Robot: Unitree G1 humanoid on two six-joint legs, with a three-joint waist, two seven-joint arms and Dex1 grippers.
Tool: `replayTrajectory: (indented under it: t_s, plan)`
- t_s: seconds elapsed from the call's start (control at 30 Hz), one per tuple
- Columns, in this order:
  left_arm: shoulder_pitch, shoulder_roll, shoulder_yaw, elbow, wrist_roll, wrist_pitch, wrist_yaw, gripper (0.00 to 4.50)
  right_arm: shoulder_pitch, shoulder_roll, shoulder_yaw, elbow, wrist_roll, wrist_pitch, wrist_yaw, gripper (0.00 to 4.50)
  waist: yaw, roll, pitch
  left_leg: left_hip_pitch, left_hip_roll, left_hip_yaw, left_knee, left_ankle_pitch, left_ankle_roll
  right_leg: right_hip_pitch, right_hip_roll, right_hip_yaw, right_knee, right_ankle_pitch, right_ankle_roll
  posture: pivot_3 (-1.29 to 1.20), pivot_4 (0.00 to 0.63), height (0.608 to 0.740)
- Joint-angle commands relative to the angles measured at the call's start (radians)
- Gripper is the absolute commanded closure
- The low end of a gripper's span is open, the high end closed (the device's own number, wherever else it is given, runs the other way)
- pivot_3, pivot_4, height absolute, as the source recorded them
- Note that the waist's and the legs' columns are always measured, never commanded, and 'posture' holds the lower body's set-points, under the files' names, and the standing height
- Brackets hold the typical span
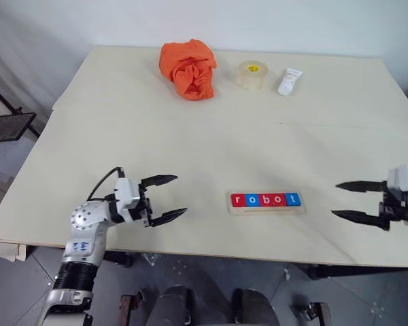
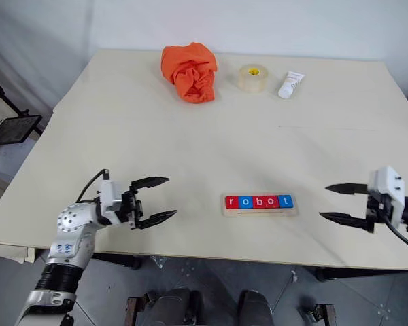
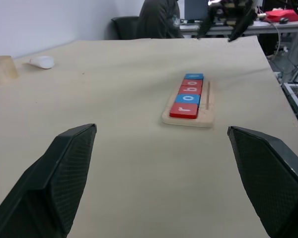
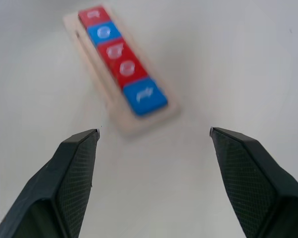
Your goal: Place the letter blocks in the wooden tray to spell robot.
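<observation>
The left gripper (image 1: 167,198) hovered over the table (image 1: 122,122) well to the left of the wooden tray (image 1: 266,208), its two black fingers (image 3: 64,173) spread wide and pointed toward the tray. Nothing sat between them and they touched nothing.

The wooden tray lay near the front edge of the table, about midway between the two grippers. All five letter blocks (image 1: 266,199) sat in its slot, edge to edge, in the order red r, blue o, red b, red o, blue t, spelling the word from left to right. A narrow strip of bare wood showed along the tray's front side.

Far behind the tray, near the back edge of the table, lay a crumpled orange cloth (image 1: 189,68), then a roll of clear tape (image 1: 251,75), then a small white tube (image 1: 290,81).

The right gripper (image 1: 340,200) hung well to the right of the tray, its fingers (image 4: 72,173) also parted wide and aimed at the tray's blue t end. It held nothing and stood clear of the blocks and the tray.
</observation>
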Motion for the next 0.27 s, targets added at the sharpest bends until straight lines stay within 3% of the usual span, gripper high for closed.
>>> replayTrajectory:
  t_s: [0.03, 0.27]
  plan:
    - [0.006, 0.007, 0.029, -0.017, -0.045, 0.016, -0.028, 0.00, -0.001, -0.045, -0.034, 0.029, 0.064, -0.058, 0.071, 0.77, -0.001, 0.000, 0.000, 0.001, 0.000, 0.001, 0.000, 0.000, 0.000, 0.000, 0.000, 0.001, 0.000, 0.000, 0.000, 0.00, 0.150, 0.740]
    - [-0.026, -0.002, 0.041, -0.004, -0.065, 0.028, -0.062, 0.00, 0.045, -0.099, -0.009, 0.025, 0.211, -0.049, 0.071, 0.77, -0.002, 0.000, 0.000, 0.005, 0.001, 0.000, 0.001, 0.000, 0.000, 0.006, 0.000, 0.000, -0.003, 0.000, 0.000, 0.00, 0.150, 0.740]
